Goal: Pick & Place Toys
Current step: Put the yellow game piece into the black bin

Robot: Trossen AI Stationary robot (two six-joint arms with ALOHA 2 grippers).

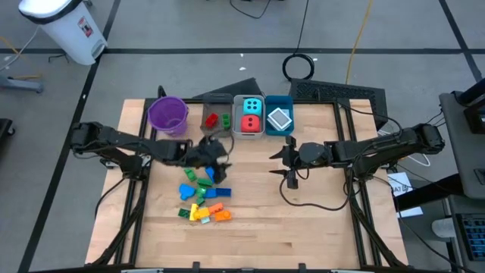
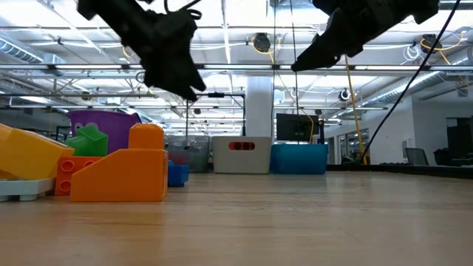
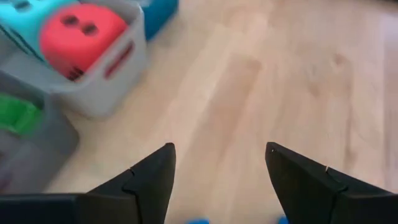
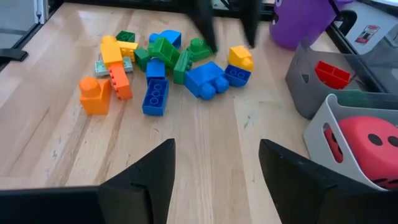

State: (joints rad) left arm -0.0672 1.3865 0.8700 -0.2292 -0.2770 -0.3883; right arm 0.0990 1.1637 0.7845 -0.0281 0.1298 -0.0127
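Wooden table, red die in white bin, empty left end effector

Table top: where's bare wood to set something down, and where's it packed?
Free: the right half of the table, in front of the right gripper; also the front strip below the brick pile. Crowded: the back edge, with the purple bucket and the grey, white and blue bins. The left gripper hangs over the pile.
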